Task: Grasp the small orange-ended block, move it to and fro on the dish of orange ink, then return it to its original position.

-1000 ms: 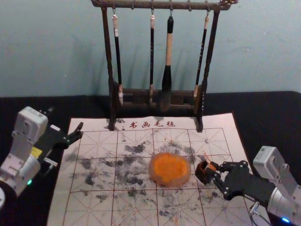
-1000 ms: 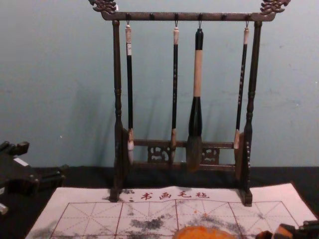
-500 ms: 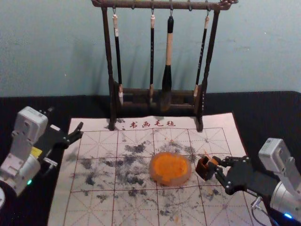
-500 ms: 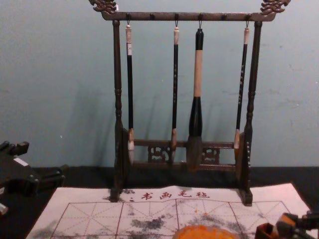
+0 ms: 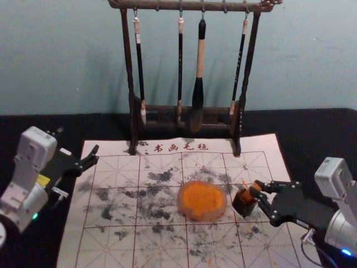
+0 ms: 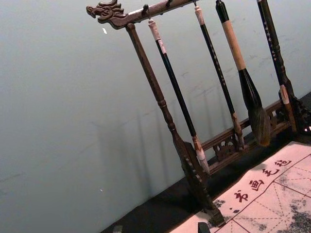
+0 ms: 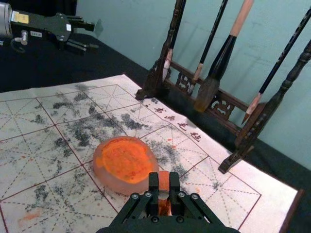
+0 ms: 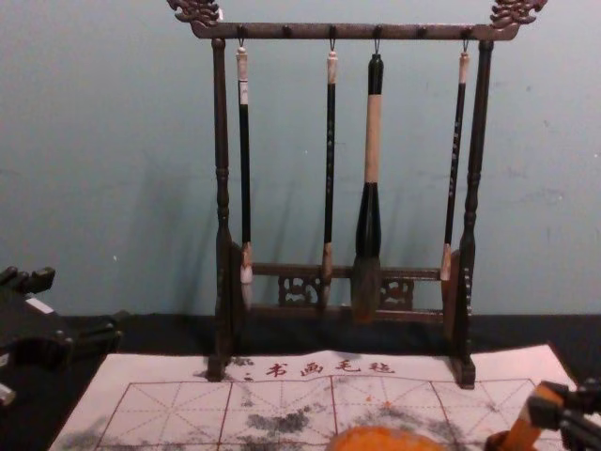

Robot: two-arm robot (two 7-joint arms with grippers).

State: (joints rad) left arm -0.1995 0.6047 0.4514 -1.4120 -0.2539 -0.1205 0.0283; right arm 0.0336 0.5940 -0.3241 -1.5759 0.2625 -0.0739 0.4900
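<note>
The right end effector (image 5: pixel 258 191), at the right of the mat, is clenched on the small orange-ended block (image 5: pixel 247 191). The block is tilted, its lower end at the mouth of a small dark brown holder (image 5: pixel 243 205); how far in it reaches, I cannot tell. The holder is on the mat, just beside the dish of orange ink (image 5: pixel 190 214), to the dish's right. Beneath them, the white gridded mat (image 5: pixel 111 245), smudged with black ink, lies on the dark surface (image 5: pixel 318 137). Farther back, the left end effector (image 5: pixel 78 140) is parked by the mat's far left corner, released and holding nothing. Beyond the mat's printed characters, four brushes (image 5: pixel 199 61) hang from a dark wooden rack (image 5: pixel 131 100) in front of the pale wall (image 5: pixel 312 61).
</note>
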